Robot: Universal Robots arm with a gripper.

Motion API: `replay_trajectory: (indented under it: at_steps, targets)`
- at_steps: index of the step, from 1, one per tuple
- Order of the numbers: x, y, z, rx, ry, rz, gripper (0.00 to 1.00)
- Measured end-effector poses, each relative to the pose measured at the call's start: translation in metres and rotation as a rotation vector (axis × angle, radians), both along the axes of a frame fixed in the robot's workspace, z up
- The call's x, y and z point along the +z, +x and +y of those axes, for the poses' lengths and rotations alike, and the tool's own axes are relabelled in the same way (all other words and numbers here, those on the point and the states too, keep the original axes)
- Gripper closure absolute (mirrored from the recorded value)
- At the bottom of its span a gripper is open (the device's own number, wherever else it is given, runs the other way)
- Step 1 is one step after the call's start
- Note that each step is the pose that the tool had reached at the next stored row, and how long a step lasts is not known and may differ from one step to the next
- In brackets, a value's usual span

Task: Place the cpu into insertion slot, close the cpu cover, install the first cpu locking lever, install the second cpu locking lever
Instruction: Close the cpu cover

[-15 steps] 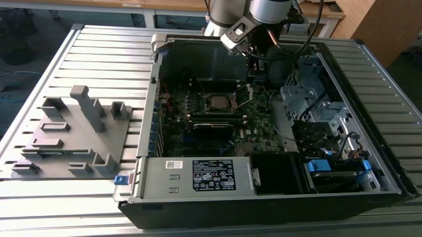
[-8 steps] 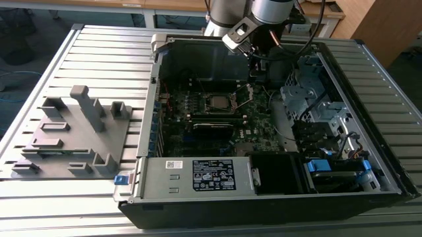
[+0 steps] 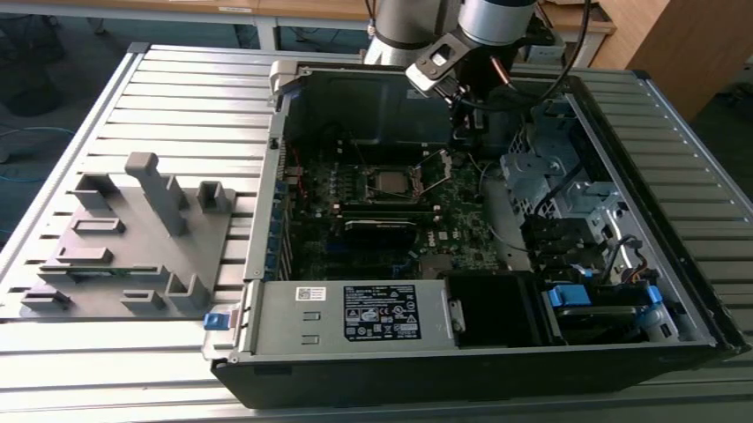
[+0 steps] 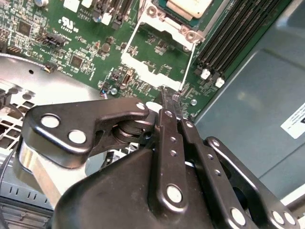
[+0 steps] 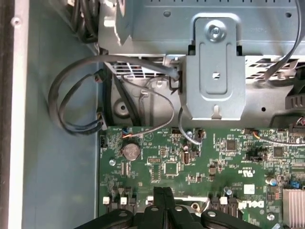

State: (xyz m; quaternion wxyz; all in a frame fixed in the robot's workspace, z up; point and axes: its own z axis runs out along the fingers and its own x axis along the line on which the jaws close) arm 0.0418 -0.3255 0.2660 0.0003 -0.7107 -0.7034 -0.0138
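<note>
The cpu (image 3: 389,182) lies in the insertion slot (image 3: 369,172), a silvery-rimmed square on the green board; in the second wrist view the cpu's (image 4: 189,5) pale face shows inside the slot's rim (image 4: 155,10). The cpu cover (image 4: 157,59) is swung open and lies out from the slot as a thin silvery frame, on the slot's side toward the exterior view's right (image 3: 433,172). My gripper (image 4: 170,101) is shut, its tips at the cover's free edge; whether they touch it I cannot tell. In the exterior view the gripper (image 3: 461,145) hangs inside the case.
The open computer case (image 3: 264,291) lies on a slatted table. A grey fixture plate (image 3: 118,247) sits at the exterior view's left. Memory strips (image 4: 238,33), a drive cage (image 3: 553,176), loose cables (image 5: 81,95) and a metal bracket (image 5: 217,71) crowd the board.
</note>
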Motion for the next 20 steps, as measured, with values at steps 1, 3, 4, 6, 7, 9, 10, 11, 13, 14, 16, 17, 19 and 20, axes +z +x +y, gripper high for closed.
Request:
replay_trajectory:
  at_steps: [1, 3, 4, 6, 7, 9, 10, 11, 13, 14, 16, 17, 19, 20]
  targets:
    - [-0.0002, 0.0008, -0.0002, -0.001, -0.0019, -0.0001, 0.90]
    - [-0.0006, 0.0018, -0.0004, -0.003, -0.0074, 0.0000, 0.90]
    - [-0.0011, 0.0023, -0.0004, -0.004, -0.0091, 0.0000, 0.90]
    - [-0.0026, 0.0034, -0.0004, -0.007, -0.0111, 0.0000, 0.90]
    - [-0.0035, 0.0037, -0.0004, -0.010, -0.0130, 0.0000, 0.90]
    - [-0.0056, 0.0049, -0.0004, -0.014, -0.0180, 0.0000, 0.90]
    - [-0.0063, 0.0057, -0.0004, -0.015, -0.0196, 0.0000, 0.90]
    - [-0.0065, 0.0063, -0.0004, -0.015, -0.0200, 0.0001, 0.90]
    - [-0.0065, 0.0065, -0.0004, -0.015, -0.0203, 0.0001, 0.90]
    - [-0.0066, 0.0065, -0.0004, -0.015, -0.0202, 0.0001, 0.90]
    - [-0.0067, 0.0066, -0.0004, -0.015, -0.0200, 0.0000, 0.90]
    - [-0.0072, 0.0069, -0.0003, -0.015, -0.0195, -0.0001, 0.90]
    - [-0.0081, 0.0076, 0.0000, -0.015, -0.0199, 0.0000, 0.90]
    - [-0.0090, 0.0079, 0.0002, -0.015, -0.0205, 0.0000, 0.90]
